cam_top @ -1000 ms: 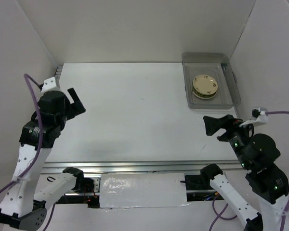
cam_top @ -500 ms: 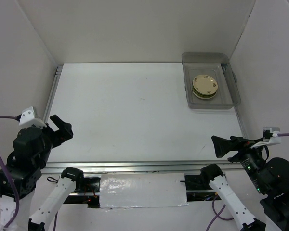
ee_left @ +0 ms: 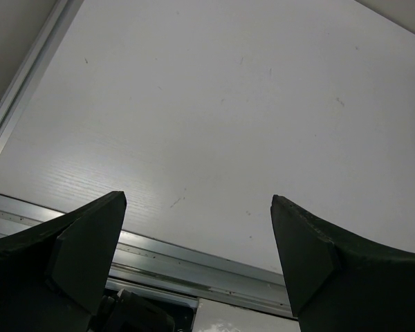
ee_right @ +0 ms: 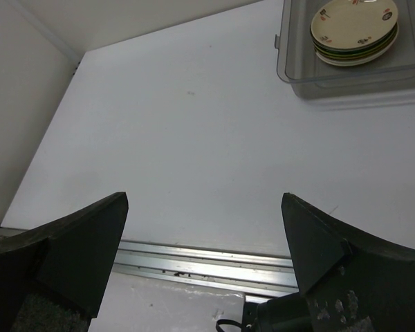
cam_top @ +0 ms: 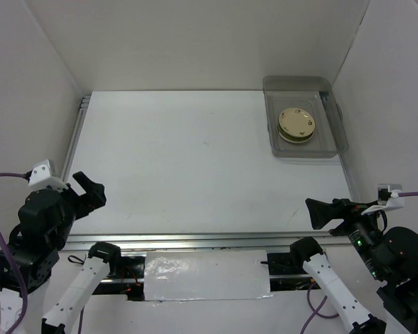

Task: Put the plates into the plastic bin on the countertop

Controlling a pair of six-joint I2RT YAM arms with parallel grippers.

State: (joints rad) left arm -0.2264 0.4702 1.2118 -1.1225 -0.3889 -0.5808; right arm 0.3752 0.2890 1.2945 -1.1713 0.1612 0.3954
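Note:
A stack of several plates [cam_top: 297,124], a cream one with small dark marks on top, sits inside the clear plastic bin [cam_top: 326,147] at the back right of the white countertop [cam_top: 195,160]. The stack [ee_right: 355,30] and the bin [ee_right: 346,86] also show at the top of the right wrist view. My left gripper [cam_top: 86,191] is open and empty, held above the near left edge. My right gripper [cam_top: 322,212] is open and empty, held above the near right edge. No plates lie on the countertop outside the bin.
White walls enclose the countertop on three sides. A metal rail [cam_top: 209,241] runs along the near edge and another [cam_top: 74,136] along the left side. A white foil-like sheet [cam_top: 205,275] lies between the arm bases.
Both arms pulled back toward the near edge between one second and half a second ago; since then they have barely moved. The plates and bin have not moved.

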